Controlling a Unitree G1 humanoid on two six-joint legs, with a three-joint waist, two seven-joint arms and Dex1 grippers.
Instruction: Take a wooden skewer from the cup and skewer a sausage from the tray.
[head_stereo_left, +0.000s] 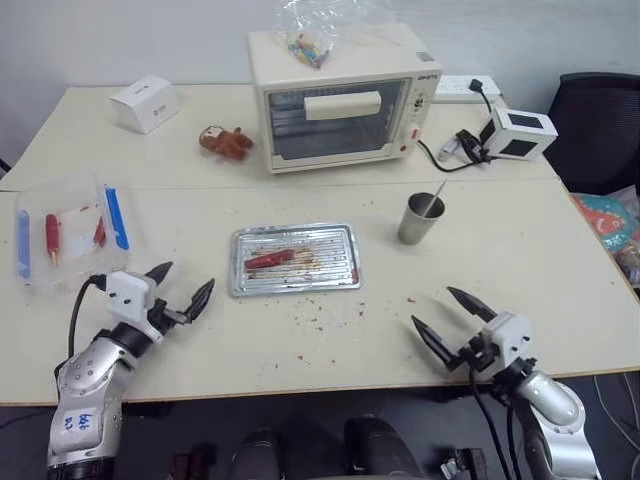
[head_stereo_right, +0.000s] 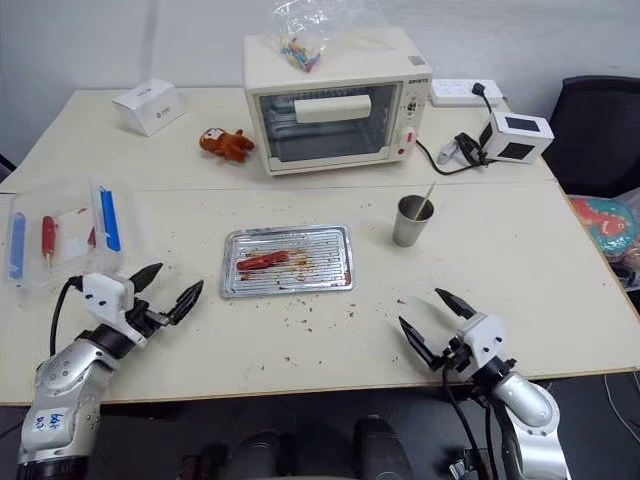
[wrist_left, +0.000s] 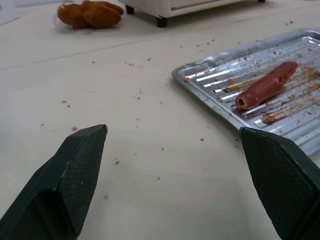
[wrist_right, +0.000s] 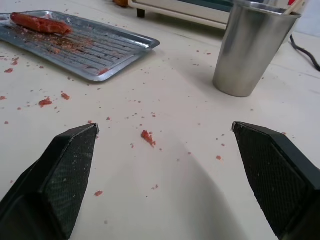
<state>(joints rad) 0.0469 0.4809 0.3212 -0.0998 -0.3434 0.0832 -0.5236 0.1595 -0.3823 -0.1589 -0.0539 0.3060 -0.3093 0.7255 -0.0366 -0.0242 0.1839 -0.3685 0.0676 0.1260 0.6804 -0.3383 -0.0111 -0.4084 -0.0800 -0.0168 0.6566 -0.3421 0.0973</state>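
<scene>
A silvery tray (head_stereo_left: 340, 276) with grease stains lies mid-table, and a reddish-brown sausage (head_stereo_left: 268, 260) rests in its left half. To its right stands a grey metal cup (head_stereo_left: 421, 219) holding a thin wooden skewer (head_stereo_left: 434, 198) that leans out of the rim. My left gripper (head_stereo_left: 183, 287) hovers open near the front left of the table, pointing toward the tray (wrist_left: 210, 80) and sausage (wrist_left: 265, 85). My right gripper (head_stereo_left: 448, 310) hangs open at the front right, facing the cup (wrist_right: 250, 47), with nothing between its fingers.
A cream toaster oven (head_stereo_left: 340, 100) with a plastic bag on top stands behind the tray. A clear plastic box with blue clips (head_stereo_left: 65, 230) sits at the left edge. A brown toy (head_stereo_left: 225, 142), a white box (head_stereo_left: 145, 103) and a power adapter (head_stereo_left: 515, 133) lie farther back. Crumbs dot the table.
</scene>
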